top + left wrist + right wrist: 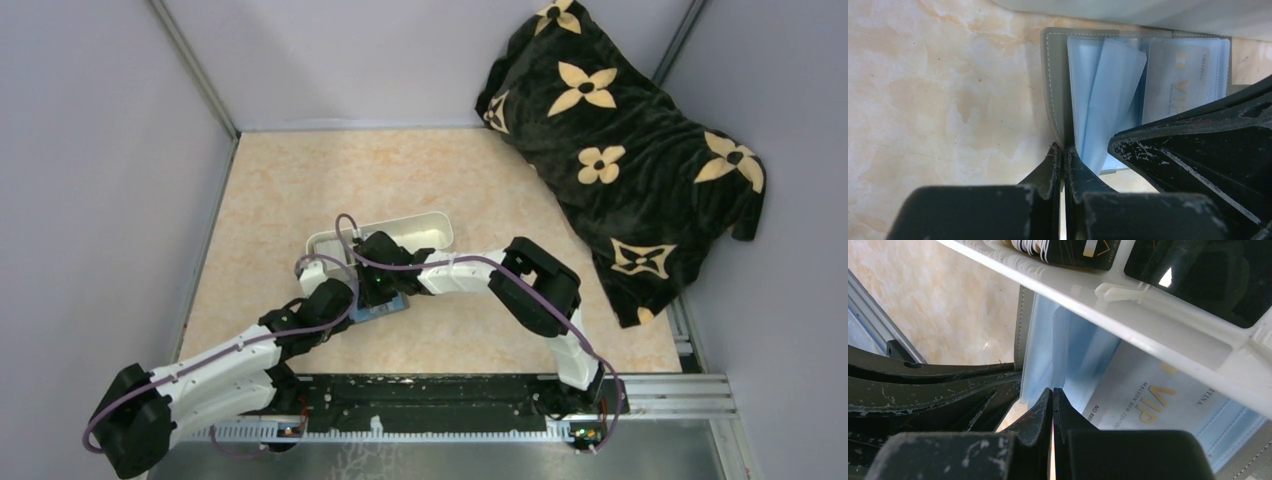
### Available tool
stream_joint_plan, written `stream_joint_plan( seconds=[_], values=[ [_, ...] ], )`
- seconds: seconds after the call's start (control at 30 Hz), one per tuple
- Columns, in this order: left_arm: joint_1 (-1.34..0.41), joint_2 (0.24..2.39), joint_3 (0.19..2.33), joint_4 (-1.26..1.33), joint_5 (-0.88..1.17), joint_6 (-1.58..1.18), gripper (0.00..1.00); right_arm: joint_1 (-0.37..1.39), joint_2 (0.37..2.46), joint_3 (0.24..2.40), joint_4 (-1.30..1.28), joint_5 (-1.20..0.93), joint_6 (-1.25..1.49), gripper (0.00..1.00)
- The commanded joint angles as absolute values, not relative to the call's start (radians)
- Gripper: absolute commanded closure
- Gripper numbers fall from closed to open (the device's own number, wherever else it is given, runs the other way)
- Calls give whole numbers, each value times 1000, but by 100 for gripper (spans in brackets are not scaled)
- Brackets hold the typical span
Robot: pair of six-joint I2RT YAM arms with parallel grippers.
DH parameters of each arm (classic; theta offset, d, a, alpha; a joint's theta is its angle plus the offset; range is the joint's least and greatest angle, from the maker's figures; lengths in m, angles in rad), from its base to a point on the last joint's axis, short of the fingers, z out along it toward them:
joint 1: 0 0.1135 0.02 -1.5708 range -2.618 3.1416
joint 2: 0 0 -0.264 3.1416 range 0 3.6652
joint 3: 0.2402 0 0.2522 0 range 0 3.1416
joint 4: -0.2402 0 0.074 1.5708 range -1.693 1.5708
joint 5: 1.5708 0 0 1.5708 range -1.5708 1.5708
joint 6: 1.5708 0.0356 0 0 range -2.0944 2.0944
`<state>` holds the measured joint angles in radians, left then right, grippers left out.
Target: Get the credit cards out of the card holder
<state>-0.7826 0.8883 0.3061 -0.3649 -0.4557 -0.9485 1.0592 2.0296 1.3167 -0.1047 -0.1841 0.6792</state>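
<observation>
One grey card holder (1057, 85) lies open on the beige marbled worktop (300, 190), just beside one white tray (1148, 322). One pale VIP card (1180, 80) sits in the card holder's blue sleeves (1108, 90). At least two black cards (1208, 275) lie in the tray. Both pincers are closed tight: the left pincer (1063, 152) at the card holder's edge, the right pincer (1052, 392) over the sleeves. One flower-patterned blanket (620, 150) lies in the far right corner, between grey walls (100, 150).
</observation>
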Motion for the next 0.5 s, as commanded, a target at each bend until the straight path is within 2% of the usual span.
stream_joint_plan(
  seconds=[0.0, 0.47],
  values=[
    [-784, 844, 318, -438, -372, -948, 100, 1072, 2028, 1375, -89, -175, 656, 100],
    [-785, 542, 588, -726, -395, -946, 100, 1074, 2044, 1399, -86, -184, 652, 100]
  ],
)
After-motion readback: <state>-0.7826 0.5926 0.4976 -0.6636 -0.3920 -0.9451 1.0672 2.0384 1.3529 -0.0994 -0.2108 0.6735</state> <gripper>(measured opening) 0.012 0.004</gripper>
